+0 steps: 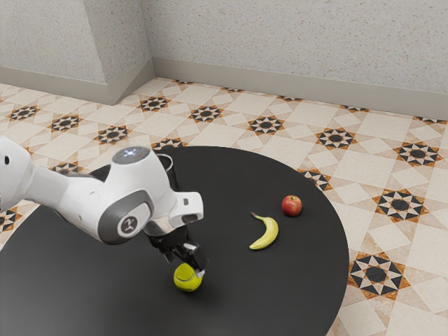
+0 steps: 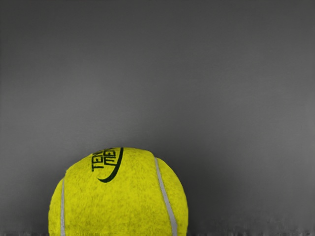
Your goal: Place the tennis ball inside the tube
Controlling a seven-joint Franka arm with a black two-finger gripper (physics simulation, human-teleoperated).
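The gripper [image 1: 185, 267] is wide open at the tennis ball [image 1: 187, 279], holding nothing; the ball rests on the round black table [image 1: 280, 287]. Centre the fingers across its widest part, close evenly, then lift above the tube [image 1: 173, 176].

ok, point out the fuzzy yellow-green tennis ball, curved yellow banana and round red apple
Tennis ball [image 2: 115, 201], wrist view: yellow felt between the pale seams.
Banana [image 1: 271, 231], exterior view: middle of its curve.
Apple [image 1: 292, 206], exterior view: middle of its red skin.
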